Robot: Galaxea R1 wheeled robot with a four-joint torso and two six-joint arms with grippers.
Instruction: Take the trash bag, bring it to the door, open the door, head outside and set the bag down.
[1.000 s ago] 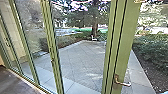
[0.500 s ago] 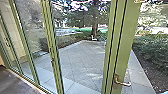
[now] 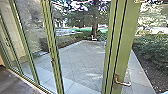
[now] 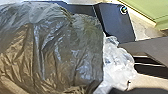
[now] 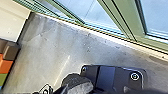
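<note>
Beyond green-framed glass door (image 3: 126, 42): paved yard (image 3: 80, 58), tree (image 3: 94, 28), shrubs (image 3: 152, 48). Door fittings: metal lever handle (image 3: 123, 83), on frame's lower part. Trash bag (image 4: 55, 55): dark, glossy, creased, bulky, close before left wrist camera; whitish crumpled plastic (image 4: 117, 65) along one side. Stone-grey floor (image 5: 55, 45): bordered by glazed frames; orange block (image 5: 6, 66) near wall's foot. Left gripper, right gripper: open or closed, cannot tell; hold on bag, likewise unclear.

Bulging, wrinkled dark trash bag (image 4: 57, 55); green-framed glass door (image 3: 127, 40), shut
</note>
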